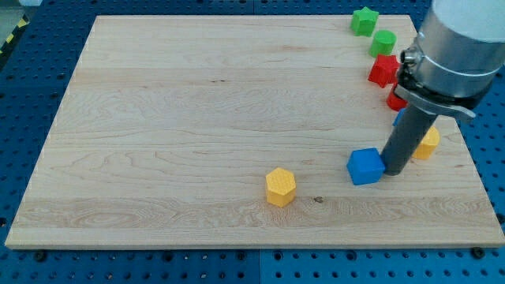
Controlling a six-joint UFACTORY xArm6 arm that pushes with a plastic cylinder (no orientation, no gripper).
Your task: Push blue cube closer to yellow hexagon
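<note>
The blue cube (365,166) lies on the wooden board (197,118) right of the middle, near the view's bottom. The yellow hexagon (280,187) lies to its lower left, about a block's width apart. My tip (394,171) touches or nearly touches the cube's right side. The rod rises from there up to the arm's grey body (458,47) at the view's upper right.
A green star-like block (364,20) and a green round block (383,42) lie at the upper right. A red block (383,71) lies below them, another red block (395,101) is partly hidden by the arm. A yellow block (428,143) and a blue bit (400,117) show behind the rod.
</note>
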